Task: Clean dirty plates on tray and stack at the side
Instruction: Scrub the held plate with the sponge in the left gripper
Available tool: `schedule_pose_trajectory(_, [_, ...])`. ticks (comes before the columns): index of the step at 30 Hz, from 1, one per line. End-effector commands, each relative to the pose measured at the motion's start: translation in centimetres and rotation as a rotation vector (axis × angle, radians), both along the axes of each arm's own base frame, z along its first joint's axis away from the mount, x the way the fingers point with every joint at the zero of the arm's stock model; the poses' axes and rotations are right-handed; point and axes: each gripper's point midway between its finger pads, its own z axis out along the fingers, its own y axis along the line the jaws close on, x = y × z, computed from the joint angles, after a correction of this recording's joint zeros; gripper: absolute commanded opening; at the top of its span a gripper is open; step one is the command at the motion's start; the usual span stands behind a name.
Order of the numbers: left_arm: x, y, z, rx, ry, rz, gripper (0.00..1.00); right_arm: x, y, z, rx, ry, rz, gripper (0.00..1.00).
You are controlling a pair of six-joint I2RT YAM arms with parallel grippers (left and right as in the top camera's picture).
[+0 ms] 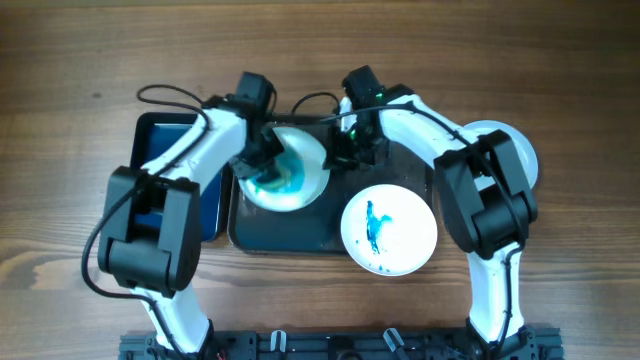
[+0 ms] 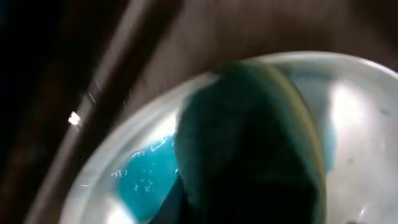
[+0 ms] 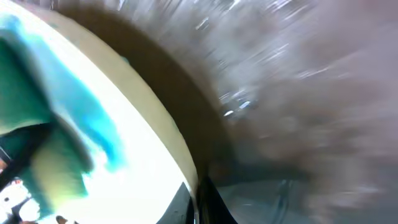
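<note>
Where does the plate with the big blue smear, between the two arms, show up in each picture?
Overhead: blue-smeared plate, upper middle, on the grey tray.
Left wrist: it fills the lower right.
Right wrist: it covers the left side, blurred.
Shared landmark: the blue smear.

Smeared plate [image 1: 308, 165] under the left gripper [image 1: 262, 160]: white, with a teal-blue smear across its middle.
Sponge [image 2: 249, 149] at the left gripper: dark green, yellowish edge.
Streaked plate [image 1: 388, 228] near the right gripper [image 1: 350, 150]: white, with a blue streak and specks.
Plain plate [image 1: 512, 133], well beyond the right gripper: pale white.
Tray [image 1: 290, 237]: dark grey.
Small tray [image 1: 168, 132] beside the left gripper: dark blue.
Table [image 1: 60, 100]: brown wood grain.
</note>
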Motion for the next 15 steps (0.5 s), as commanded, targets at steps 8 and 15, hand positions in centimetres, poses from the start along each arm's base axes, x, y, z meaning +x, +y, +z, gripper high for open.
schedule_pose_trajectory(8, [-1.7, 0.9, 2.3, -0.038, 0.148, 0.045, 0.04, 3.1, -2.1, -1.6, -0.067, -0.14, 0.026, 0.21])
schedule_pose_trajectory(15, [-1.8, 0.9, 2.0, -0.038, 0.152, 0.068, 0.04, 6.0, -0.5, -0.2, -0.076, -0.408, 0.26, 0.25])
